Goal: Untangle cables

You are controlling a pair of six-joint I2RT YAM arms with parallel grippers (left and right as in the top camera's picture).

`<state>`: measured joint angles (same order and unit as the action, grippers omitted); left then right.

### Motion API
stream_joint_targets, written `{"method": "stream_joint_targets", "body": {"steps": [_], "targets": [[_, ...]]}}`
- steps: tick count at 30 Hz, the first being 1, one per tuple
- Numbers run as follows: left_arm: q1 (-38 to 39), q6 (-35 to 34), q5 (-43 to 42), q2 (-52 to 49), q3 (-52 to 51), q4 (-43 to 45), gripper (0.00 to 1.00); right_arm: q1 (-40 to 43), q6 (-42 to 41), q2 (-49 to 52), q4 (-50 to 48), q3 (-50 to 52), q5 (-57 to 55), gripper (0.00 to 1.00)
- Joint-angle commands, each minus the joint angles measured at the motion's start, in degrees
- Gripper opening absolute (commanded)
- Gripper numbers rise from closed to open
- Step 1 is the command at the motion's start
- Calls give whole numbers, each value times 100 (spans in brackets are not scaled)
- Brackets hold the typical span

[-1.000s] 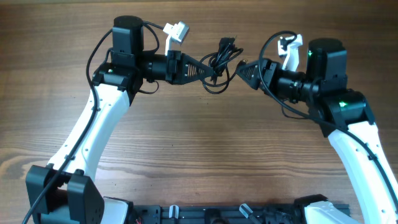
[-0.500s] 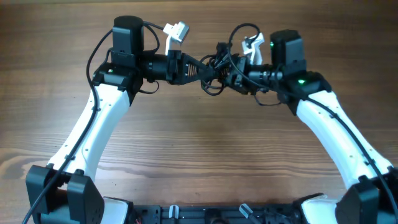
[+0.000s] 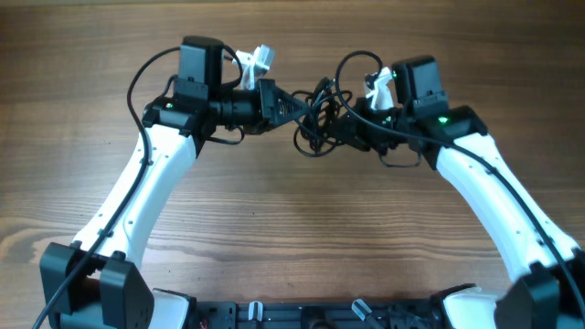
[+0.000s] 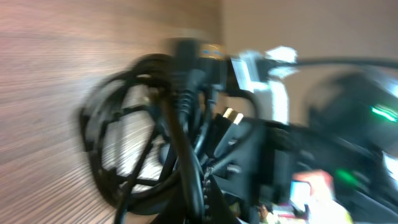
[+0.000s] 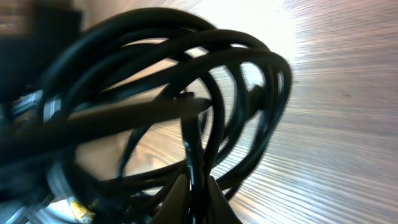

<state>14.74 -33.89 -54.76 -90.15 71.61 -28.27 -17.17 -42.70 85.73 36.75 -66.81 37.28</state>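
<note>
Left end effector (image 3: pixel 299 108) and right end effector (image 3: pixel 337 126) both clamp 1 knotted bundle of cables (image 3: pixel 316 119).

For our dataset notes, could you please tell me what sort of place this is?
Likely a robotics test bench: a wood-grain table, a left arm and right arm, and knotted black cables between them.
</note>
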Motion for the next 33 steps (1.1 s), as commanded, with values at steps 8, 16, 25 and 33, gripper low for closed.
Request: {"method": "stream_joint_targets", "body": {"steps": [8,16,25,33], "targets": [[-173,1639,1740,15,39,-1165,100,-76,1303,-833,1040,-59,-988,5],[-225,3257,553,15,39,-1379,100,-463,2872,-833,1672,-59,-1735,4],[-72,3475,-1257,-9,39,-621,100,-463,3226,-833,1543,-59,-1268,4],[553,2997,389,-422,39,-623,84,-463,3220,-833,1224,-59,-584,4]]}}
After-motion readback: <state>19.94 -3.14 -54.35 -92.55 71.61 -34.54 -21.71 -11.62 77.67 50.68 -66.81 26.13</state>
